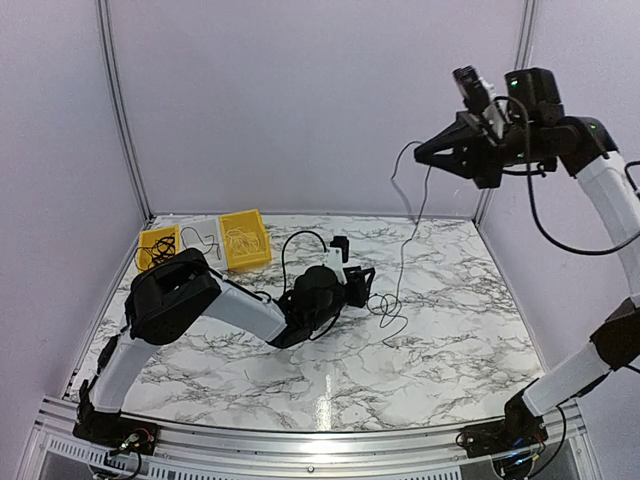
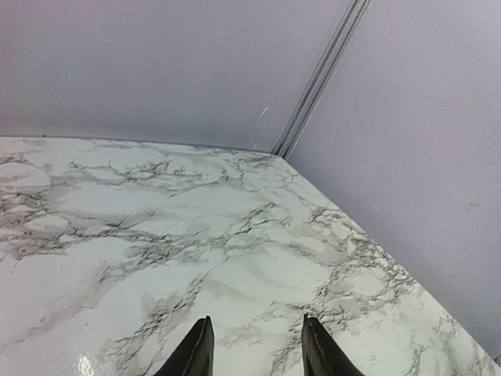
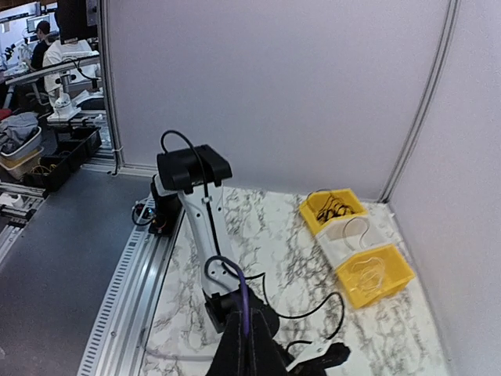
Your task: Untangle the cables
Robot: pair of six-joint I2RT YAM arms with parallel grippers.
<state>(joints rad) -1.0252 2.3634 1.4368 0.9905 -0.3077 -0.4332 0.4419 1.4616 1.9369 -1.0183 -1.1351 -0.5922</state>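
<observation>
- High in the upper right of the overhead frame, my right gripper [image 1: 420,158] has its claw pinched together on 1 thin black cable [image 1: 402,262], which hangs down to the marble table [image 1: 470,330]
- The cable's lower end lies in a small loose loop at centre frame, just beside my left gripper [image 1: 358,283]; I cannot tell whether the 2 touch
- The left gripper sits low over the table, its fingers [image 2: 196,352] apart with only bare marble between them in the wrist view
- 3 bins line the upper left of the table: a yellow bin [image 1: 143,240] with black cables [image 1: 160,250] in it, a white bin [image 1: 200,224] and a second yellow bin [image 1: 262,240]; what lies in those 2 is too faint for me to name
- The risk, as I judge it: so thin a cable could slip out of the pinch and drop back in a heap
- Lifting higher could drag the loop against the left gripper and snag it there
- Closing the left claw on a strand lying flat on marble could miss it
</observation>
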